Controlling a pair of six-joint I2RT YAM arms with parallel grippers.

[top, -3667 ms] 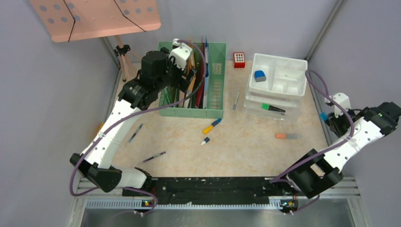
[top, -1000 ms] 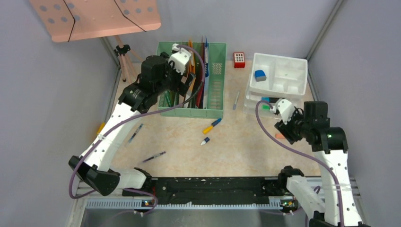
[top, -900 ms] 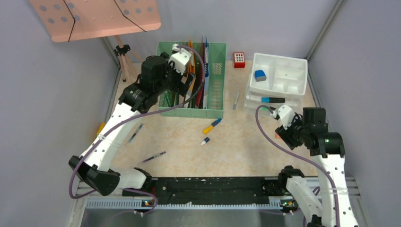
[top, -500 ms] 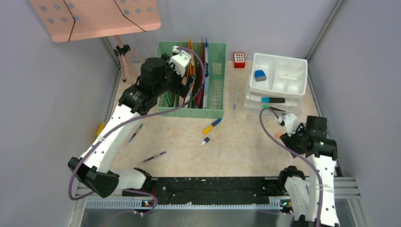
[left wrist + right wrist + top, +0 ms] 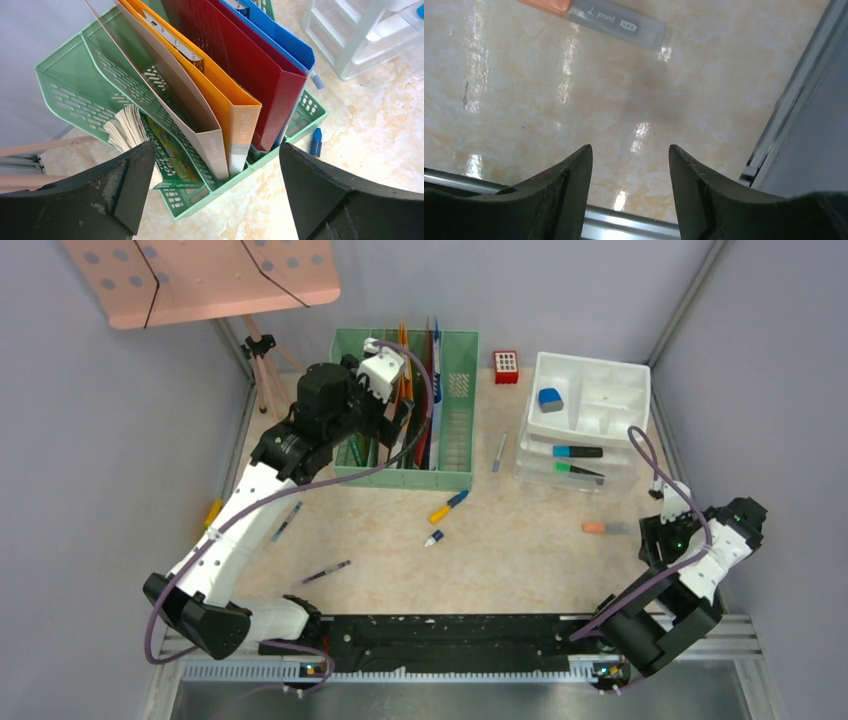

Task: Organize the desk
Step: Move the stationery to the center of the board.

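The desk (image 5: 520, 560) is a beige marbled top. My left gripper (image 5: 388, 412) hangs over the green file rack (image 5: 405, 478), jaws wide open (image 5: 216, 145) with nothing between them. Below it in the left wrist view stand grey, orange, red and blue folders (image 5: 235, 75). My right gripper (image 5: 652, 540) is low at the desk's right edge, open (image 5: 629, 147) and empty. An orange-and-grey marker (image 5: 607, 528) lies just left of it, seen at the top of the right wrist view (image 5: 594, 15). A blue marker (image 5: 577, 451) and a green marker (image 5: 578, 470) lie in the white drawer unit (image 5: 625, 475).
Loose on the desk are a yellow-and-blue pen (image 5: 448, 506), a small white-and-blue cap (image 5: 433, 538), a grey pen (image 5: 498, 452) and two dark pens (image 5: 286, 521) (image 5: 326, 572). A red block (image 5: 506, 366) stands at the back. A blue eraser (image 5: 550, 399) sits in the white tray (image 5: 620, 370). The grey wall is close on the right.
My right arm has drawn back from the drawer unit to the right near edge of the desk, leaving the blue marker in the drawer. The left arm has hardly moved.
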